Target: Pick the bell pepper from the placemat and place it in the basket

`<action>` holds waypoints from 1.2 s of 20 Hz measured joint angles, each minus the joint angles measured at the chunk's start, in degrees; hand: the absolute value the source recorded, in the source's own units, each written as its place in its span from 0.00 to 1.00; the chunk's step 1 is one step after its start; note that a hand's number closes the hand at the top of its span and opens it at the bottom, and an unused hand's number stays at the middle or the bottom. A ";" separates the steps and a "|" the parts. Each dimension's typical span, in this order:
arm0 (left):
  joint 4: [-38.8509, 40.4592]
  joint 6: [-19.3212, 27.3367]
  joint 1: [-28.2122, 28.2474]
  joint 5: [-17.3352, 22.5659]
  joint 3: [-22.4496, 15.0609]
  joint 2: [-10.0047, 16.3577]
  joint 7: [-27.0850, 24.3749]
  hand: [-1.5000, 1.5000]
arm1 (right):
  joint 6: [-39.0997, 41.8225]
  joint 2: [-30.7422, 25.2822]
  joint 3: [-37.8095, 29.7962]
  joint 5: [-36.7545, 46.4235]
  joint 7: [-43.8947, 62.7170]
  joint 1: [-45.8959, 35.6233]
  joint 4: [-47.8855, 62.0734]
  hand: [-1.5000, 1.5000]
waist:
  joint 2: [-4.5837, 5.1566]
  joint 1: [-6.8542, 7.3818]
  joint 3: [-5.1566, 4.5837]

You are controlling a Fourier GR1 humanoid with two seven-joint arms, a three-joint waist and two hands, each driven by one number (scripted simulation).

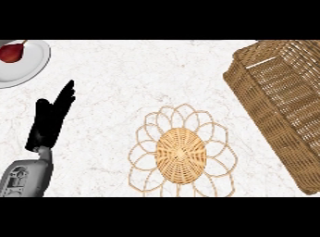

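Left forearm (pixel 26 176) low at left; left hand (pixel 50 120) above it, fingers straight, together, holding nothing. Woven placemat (pixel 181 152) centre. Wicker basket (pixel 258 106) right. Red pear (pixel 11 53) on white plate (pixel 12 74), far left. Bell pepper's place: cannot tell.

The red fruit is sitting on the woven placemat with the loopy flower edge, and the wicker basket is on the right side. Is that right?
Not quite. The red fruit is not on the round woven placemat with looped edges; the head view shows it on the round white plate. The brown wicker basket is on the right side.
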 measured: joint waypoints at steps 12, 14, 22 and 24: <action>0.75 -1.49 -1.05 0.87 1.14 0.53 0.78 0.50 | -7.75 -4.00 -1.95 3.33 -22.53 6.45 15.93 1.00 | -0.01 0.12 0.00; 0.14 -1.30 -0.99 0.69 1.01 0.31 1.32 0.50 | -8.92 -3.50 -1.77 4.03 -24.19 7.47 17.60 1.00 | -0.03 0.10 -0.01; 2.01 -1.36 -1.96 0.28 1.27 0.30 -0.02 0.50 | -11.86 1.61 -4.58 1.45 -25.59 7.82 27.58 0.00 | 0.03 0.12 0.01; 1.22 -1.28 -1.50 0.13 1.06 0.11 0.18 0.50 | -13.09 2.39 -5.56 0.63 -26.87 8.21 29.00 0.00 | -0.02 0.12 -0.01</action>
